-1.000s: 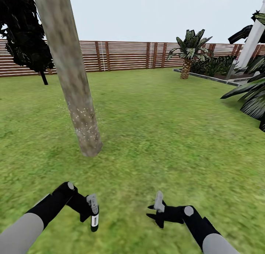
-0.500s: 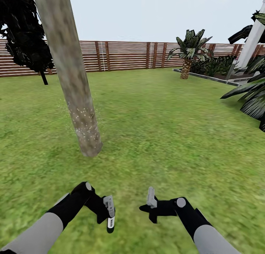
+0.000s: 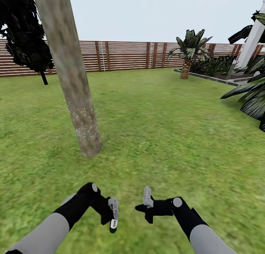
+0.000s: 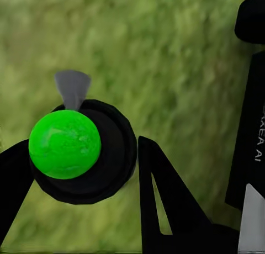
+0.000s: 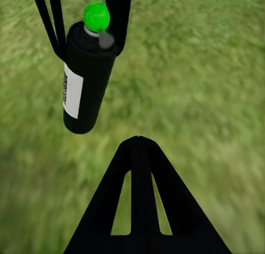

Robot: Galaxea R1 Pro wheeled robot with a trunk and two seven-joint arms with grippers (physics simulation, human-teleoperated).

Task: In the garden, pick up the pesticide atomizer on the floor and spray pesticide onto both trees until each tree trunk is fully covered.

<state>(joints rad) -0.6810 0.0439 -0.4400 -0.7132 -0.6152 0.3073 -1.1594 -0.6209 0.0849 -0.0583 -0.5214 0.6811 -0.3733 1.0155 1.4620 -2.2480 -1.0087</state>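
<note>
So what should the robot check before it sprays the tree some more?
1. Bottle held: the left hand is shut on the spray bottle. Ok.
2. Bottle off the grass: it hangs above it. Ok.
3. Nozzle aimed at the tree trunk: the bottle hangs down low, away from the trunk. Not ok.
4. Trunk covered: whitish specks sit on the lower part; higher up looks bare. Not ok.
5. Right hand out of the way: shut and empty, close beside the left one. Ok.
6. Second tree sprayed: cannot tell.

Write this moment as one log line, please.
left gripper: holding pesticide atomizer | right gripper: shut, empty | tree trunk: speckled near base
</note>
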